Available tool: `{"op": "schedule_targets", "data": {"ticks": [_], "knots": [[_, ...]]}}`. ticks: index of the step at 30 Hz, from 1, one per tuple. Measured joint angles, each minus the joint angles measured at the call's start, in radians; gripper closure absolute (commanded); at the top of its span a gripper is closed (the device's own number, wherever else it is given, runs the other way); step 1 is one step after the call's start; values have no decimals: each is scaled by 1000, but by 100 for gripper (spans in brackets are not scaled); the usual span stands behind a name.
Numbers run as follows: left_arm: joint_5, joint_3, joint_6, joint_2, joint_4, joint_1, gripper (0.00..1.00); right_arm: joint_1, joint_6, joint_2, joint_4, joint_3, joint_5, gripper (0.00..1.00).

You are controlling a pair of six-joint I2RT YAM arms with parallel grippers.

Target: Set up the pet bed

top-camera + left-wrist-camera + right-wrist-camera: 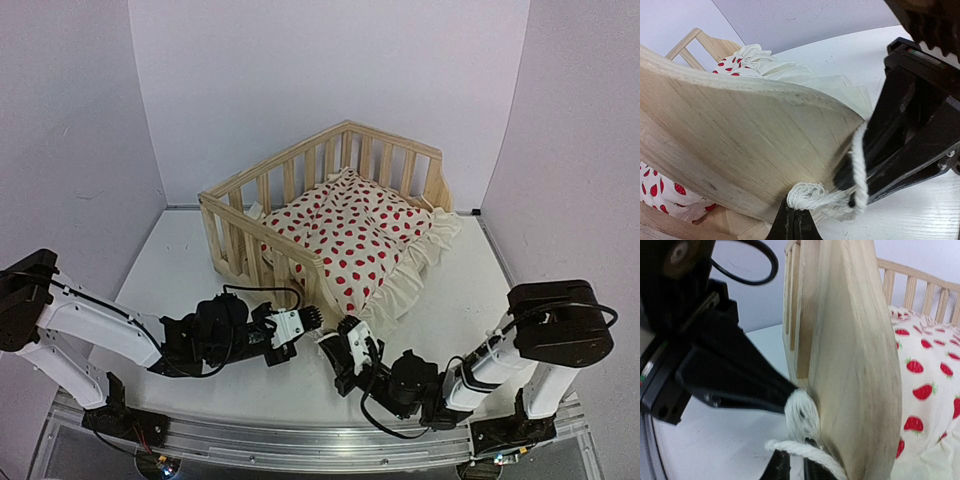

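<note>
Pinched the tie string (859,165) at the pet bed (270,162) corner, 6 o'clock, in left gripper (313,318) jaws, could not tell right gripper (332,339) jaws' state

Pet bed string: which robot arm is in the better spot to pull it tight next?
Probably the left. The left gripper is shut on the tie string at the front post of the pet bed, while the right gripper looks slightly open, string only lying across it.
</note>
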Motion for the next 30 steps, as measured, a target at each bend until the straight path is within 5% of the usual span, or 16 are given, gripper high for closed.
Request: {"op": "schedule_targets", "data": {"ticks": [12,16,23,30], "knots": [[-33,0,-43,-4,9,-2,100,24,201,-267,-305,-123,-105,48],[-33,0,-65,-17,8,-2,100,26,236,-292,-380,-118,-123,47],[-32,0,-98,-24,8,-2,100,27,285,-217,-446,-54,-78,61],[-27,0,-110,-24,8,-2,100,30,264,-61,-322,-2,-18,58]]}}
